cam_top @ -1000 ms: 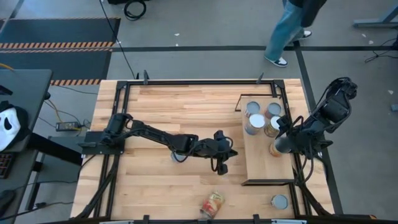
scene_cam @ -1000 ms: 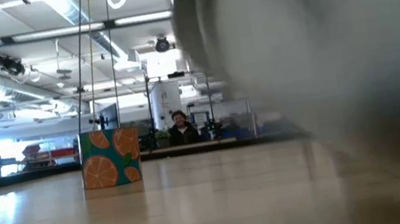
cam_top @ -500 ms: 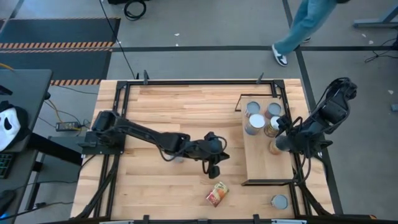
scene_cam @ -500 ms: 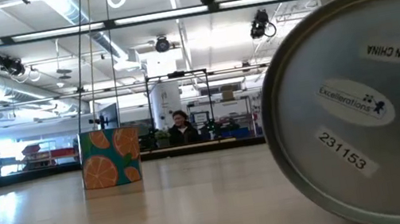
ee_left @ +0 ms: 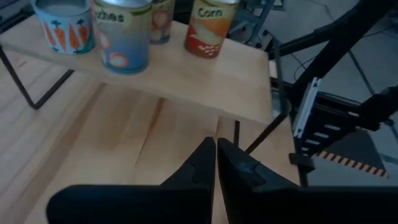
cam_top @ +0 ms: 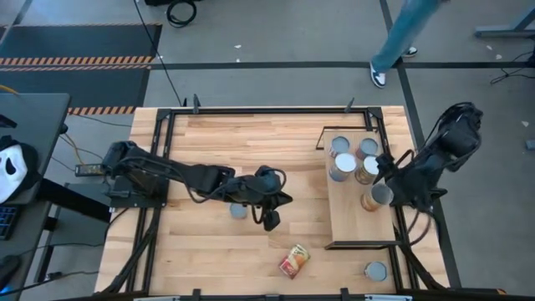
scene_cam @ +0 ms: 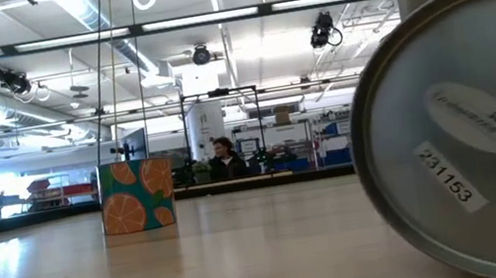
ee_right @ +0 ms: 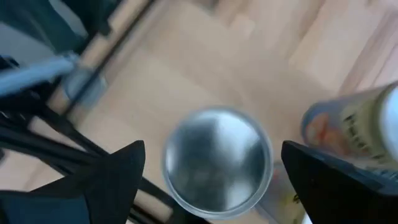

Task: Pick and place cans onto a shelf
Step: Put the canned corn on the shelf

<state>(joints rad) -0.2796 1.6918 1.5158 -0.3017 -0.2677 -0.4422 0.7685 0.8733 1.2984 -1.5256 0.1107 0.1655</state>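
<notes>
The light-wood shelf [cam_top: 355, 226] stands at the table's right and bears several upright cans [cam_top: 343, 165]. My right gripper [ee_right: 212, 149] hangs open over the nearest of them, a silver-topped can [ee_right: 217, 158]. Its fingers stand on either side of that can with a gap. One can [cam_top: 292, 261] lies on its side on the table near the front edge and looms large in the low view [scene_cam: 465, 124]. My left gripper [cam_top: 269, 219] is shut on nothing, raised above mid-table and pointing toward the shelf [ee_left: 205, 81].
A grey-topped can [cam_top: 238, 211] stands on the table beside my left arm; it shows teal with orange slices in the low view [scene_cam: 137, 194]. Another can [cam_top: 376, 270] stands on the table near the front right corner. A person walks on the floor beyond the table's far edge.
My left gripper has drawn back toward the table's left edge and risen, staying shut. The lying can has shifted a little away from the near edge and turned, and now rests where it came to lie half a second ago.
</notes>
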